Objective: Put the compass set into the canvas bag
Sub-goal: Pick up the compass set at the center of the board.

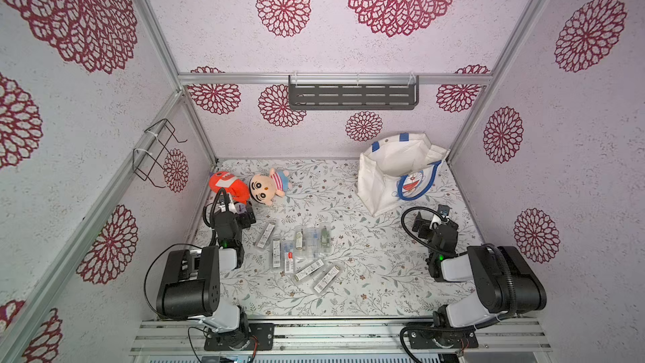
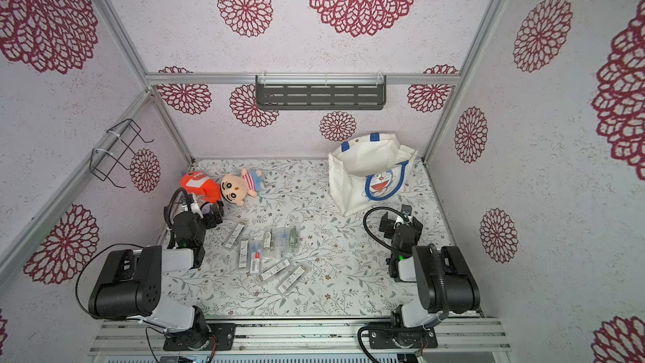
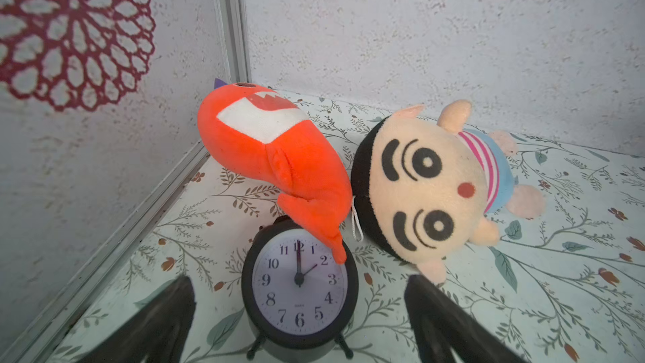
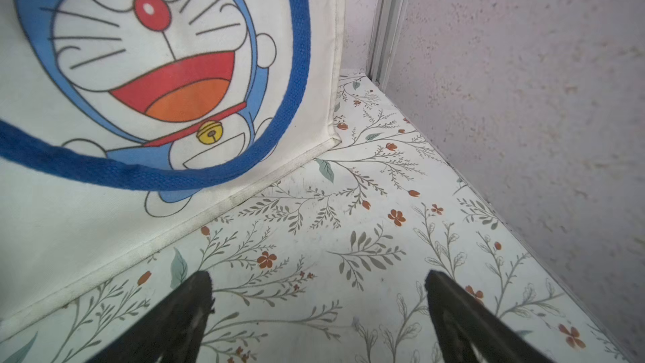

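floral-printed tabletop [image 1: 377,274] inside a booth, its pale walls stamped with dark red flower medallions. near the middle of it, in both top views, lies the compass set [image 1: 311,240] [image 2: 281,240]: a clear plastic case lying flat, its contents too small to make out. narrow clear packs [image 1: 276,253] with barcode labels are scattered just beside it, some toward the left arm and some toward the near edge.

the canvas bag [image 1: 378,186] stands upright with its mouth open in the far right corner, well apart from the case. it is cream fabric with blue handles. a blue cartoon cat is printed on the side that faces the right arm, and one handle droops in a loop around that print.

the right fingers [image 4: 181,316] are spread wide and hold nothing. they sit low over bare tabletop just beside the bag's bottom edge.

the left fingers [image 3: 167,319] are also spread wide and empty, at the left side of the tabletop. a small black alarm clock [image 3: 298,288] stands in the space between them with a gap on either side.

an orange plush toy [image 3: 272,155] lies behind the clock, its tail draped over the clock's rim. a round-faced boy doll [image 3: 429,197] lies against the plush. a black slotted shelf [image 1: 352,94] hangs on the back wall, and a wire rack [image 1: 157,153] is on the left wall.
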{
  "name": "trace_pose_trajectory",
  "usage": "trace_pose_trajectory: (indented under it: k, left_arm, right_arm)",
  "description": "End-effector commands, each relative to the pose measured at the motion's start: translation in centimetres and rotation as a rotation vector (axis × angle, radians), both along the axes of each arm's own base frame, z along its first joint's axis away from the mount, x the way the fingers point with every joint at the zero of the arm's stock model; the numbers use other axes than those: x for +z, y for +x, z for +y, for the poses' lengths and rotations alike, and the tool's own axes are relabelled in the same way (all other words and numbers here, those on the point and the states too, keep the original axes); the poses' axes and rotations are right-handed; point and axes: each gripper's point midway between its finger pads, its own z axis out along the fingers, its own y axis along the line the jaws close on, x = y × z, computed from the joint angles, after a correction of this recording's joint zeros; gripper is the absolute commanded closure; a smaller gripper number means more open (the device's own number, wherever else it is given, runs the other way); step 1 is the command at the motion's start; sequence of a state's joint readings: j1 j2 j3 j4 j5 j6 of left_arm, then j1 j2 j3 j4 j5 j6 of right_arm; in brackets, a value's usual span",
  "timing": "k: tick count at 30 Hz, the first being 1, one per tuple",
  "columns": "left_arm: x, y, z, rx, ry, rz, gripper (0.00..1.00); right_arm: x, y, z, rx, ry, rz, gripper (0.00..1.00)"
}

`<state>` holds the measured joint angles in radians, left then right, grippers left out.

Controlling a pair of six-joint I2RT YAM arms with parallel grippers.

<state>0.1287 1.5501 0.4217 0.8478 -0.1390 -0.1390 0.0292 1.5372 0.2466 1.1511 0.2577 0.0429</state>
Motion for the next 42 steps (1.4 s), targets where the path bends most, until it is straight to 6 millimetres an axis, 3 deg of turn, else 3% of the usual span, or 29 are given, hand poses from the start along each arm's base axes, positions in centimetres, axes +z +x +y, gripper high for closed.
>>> trace_pose_trajectory:
  k: [1,34,42]
  left_arm:
    - [0.5,0.4,-0.1,-0.014,0.014,-0.011,0.02]
    - [0.6,0.2,0.0,-0.026,-0.001,-0.024,0.02]
    - [3.9,-0.7,-0.2,-0.017,-0.026,-0.011,0.02]
  right_arm:
    - [1.4,0.6,0.2,0.011,-0.013,-0.046,0.01]
    - [1.4,0.6,0.2,0.011,-0.012,-0.047,0.01]
    - [3.1,-0.7,1.0,0.046,-0.035,-0.101,0.01]
